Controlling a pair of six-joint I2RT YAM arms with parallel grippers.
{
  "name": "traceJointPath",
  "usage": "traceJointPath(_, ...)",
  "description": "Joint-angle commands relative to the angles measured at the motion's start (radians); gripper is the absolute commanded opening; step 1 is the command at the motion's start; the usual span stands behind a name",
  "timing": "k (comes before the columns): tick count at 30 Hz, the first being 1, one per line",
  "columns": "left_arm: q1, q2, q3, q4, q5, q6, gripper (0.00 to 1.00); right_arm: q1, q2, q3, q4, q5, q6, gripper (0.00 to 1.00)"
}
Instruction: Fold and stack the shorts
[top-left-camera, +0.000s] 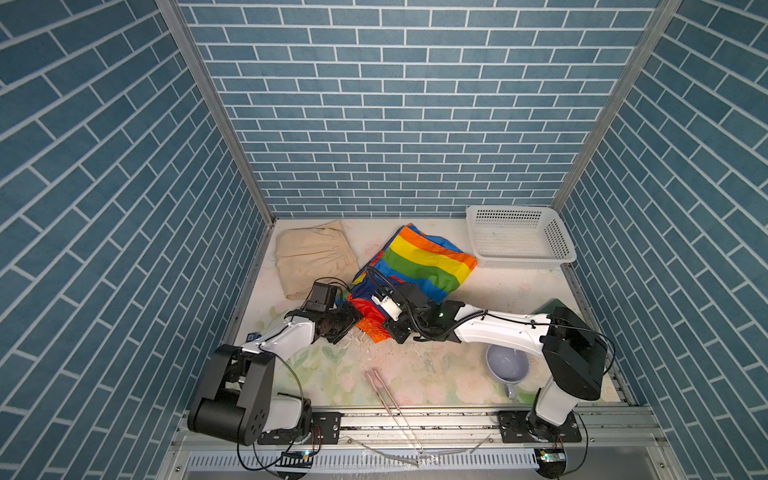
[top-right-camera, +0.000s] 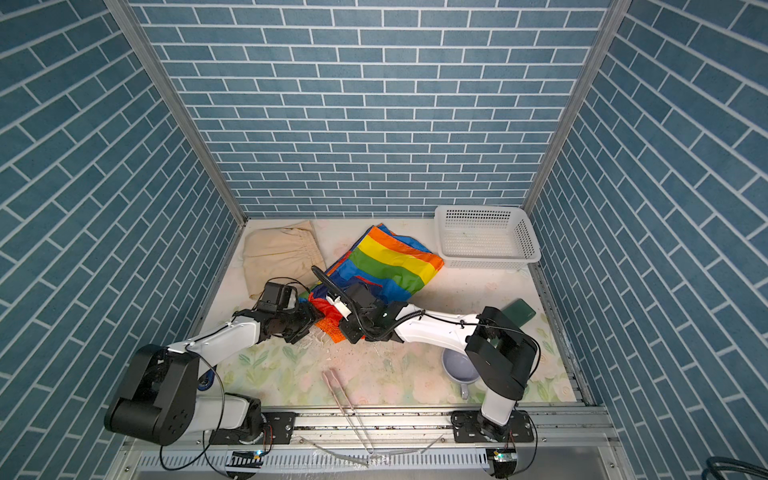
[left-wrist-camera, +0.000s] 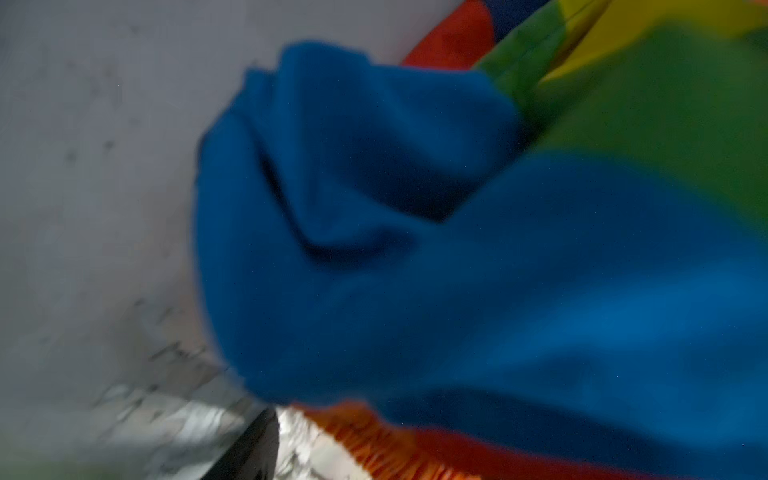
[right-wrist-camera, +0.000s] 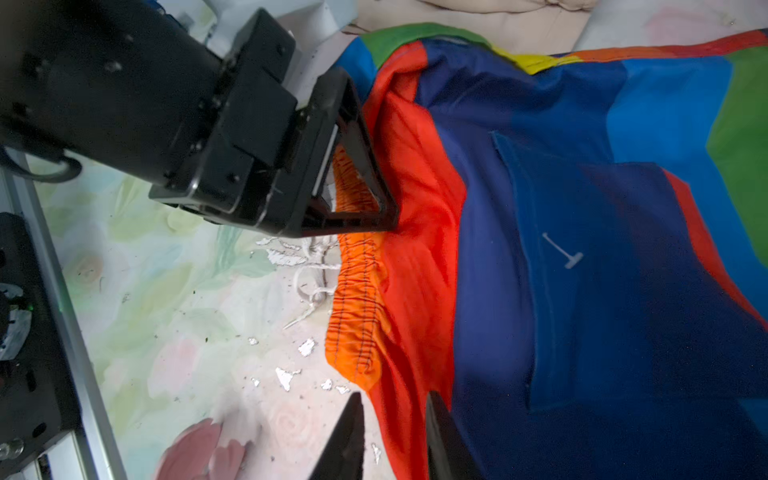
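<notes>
Nearest the front rail, a pair of pale pink tongs (top-left-camera: 384, 392) lies on the floral table covering (top-left-camera: 415, 374), whose print is flaked and worn in patches. To the right a lavender mug (top-left-camera: 500, 368) stands upright, partly under the right arm's raised elbow. Only its own smooth inner wall shows inside.

Both arms rise from bases on the front rail, fold at high elbows and send their forearms low toward the middle of the table, the right one reaching across leftward. They meet at the near end of the rainbow shorts (top-left-camera: 424, 266), which lie crumpled in the centre. The gathered orange waistband (right-wrist-camera: 357, 316) and the white drawstring (right-wrist-camera: 311, 274) face the rail.

The right gripper (right-wrist-camera: 395, 436) has its fingers apart, and the red edge of the cloth lies in the gap between them. The left gripper (right-wrist-camera: 386, 214) sits over the waistband. Its fingers stand apart, though its own wrist view is filled with blurred blue fabric. The cloth is shiny, in broad blue, red, orange, yellow and green stripes.

A flat dark green object (top-right-camera: 519, 311) lies beside the right arm, partly hidden by it.

Farther back on the left, the beige shorts (top-left-camera: 313, 257) lie folded just beside the rainbow pair. They are matte cloth with a puckered elastic waist. In the far right corner a white perforated plastic basket (top-left-camera: 557, 245) holds only a few tiny specks on its mesh floor.
</notes>
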Motion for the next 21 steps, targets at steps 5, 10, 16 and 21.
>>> traceJointPath(5,-0.006,0.121,0.013,0.091,-0.034,-0.002,0.24,-0.058,0.0,-0.014,0.024,-0.025,0.071,0.26)
traceJointPath(10,0.031,0.148,0.123,-0.044,-0.024,0.116,0.0,-0.106,-0.034,-0.044,0.004,0.014,0.065,0.26)
traceJointPath(16,0.187,0.175,0.32,-0.313,0.117,0.33,0.0,-0.222,-0.052,-0.043,-0.079,0.108,0.088,0.36)
traceJointPath(21,0.244,0.209,0.363,-0.416,0.14,0.388,0.0,-0.299,-0.003,-0.035,-0.053,0.142,0.129,0.42)
